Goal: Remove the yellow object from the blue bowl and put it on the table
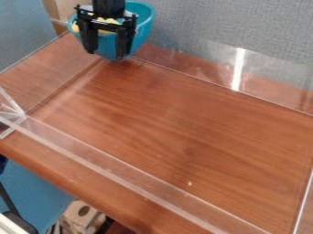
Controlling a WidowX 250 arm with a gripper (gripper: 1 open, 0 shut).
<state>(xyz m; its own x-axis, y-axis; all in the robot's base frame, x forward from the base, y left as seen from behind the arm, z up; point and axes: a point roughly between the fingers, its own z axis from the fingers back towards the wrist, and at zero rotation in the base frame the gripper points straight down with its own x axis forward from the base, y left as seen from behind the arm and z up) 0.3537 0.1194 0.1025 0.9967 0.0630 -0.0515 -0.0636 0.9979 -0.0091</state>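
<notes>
The blue bowl [142,22] sits at the far back left of the table [184,119], by the rear acrylic wall. My black gripper [106,49] hangs over the bowl's front left part. Its two fingers are spread wide, their tips down in front of the bowl's rim, and it is open. The gripper's body covers most of the bowl's inside. The yellow object is partly hidden behind it, but a patch of it shows inside the bowl. I cannot tell whether anything lies between the fingers.
Low clear acrylic walls [244,64] run round the tabletop. A clear corner piece [13,117] stands at the near left edge. A grey fabric wall rises behind the table.
</notes>
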